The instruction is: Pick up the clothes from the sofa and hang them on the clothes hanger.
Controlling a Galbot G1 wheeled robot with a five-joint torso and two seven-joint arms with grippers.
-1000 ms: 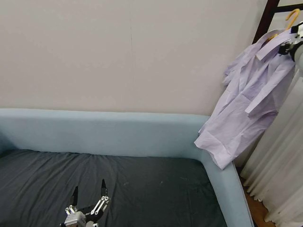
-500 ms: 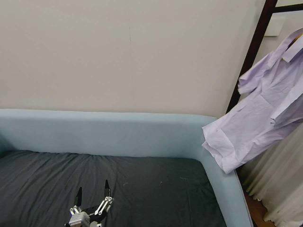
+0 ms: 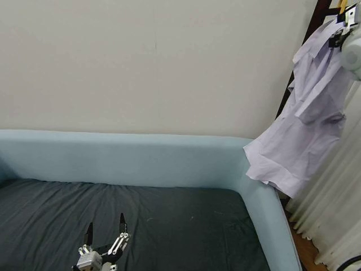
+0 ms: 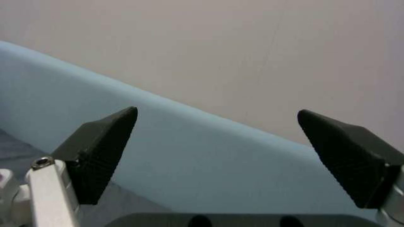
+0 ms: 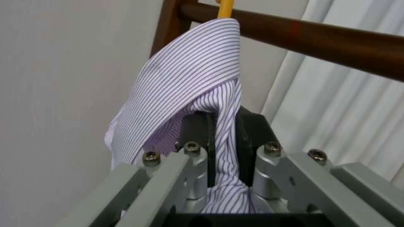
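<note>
A lilac pin-striped cotton shirt hangs high at the right of the head view, off the sofa, its crumpled lower hem dangling just beside the right-hand corner of the pale blue upholstered sofa; whether cloth and corner touch cannot be told. The right pincer is clamped shut on a fold of the shirt just under the collar, striped fabric squeezed between its two dark pads. Out of the collar rises the hook of a yellow plastic hanger, right at a dark brown wooden rail; whether the hook sits over the rail cannot be told. White pleated curtains fall behind the rail, and a plain cream wall runs behind the sofa. The left pincer sits low over the sofa's dark grey seat cushion, well apart from the shirt, its two black fingers spread wide with nothing between them, pointed toward the backrest.
</note>
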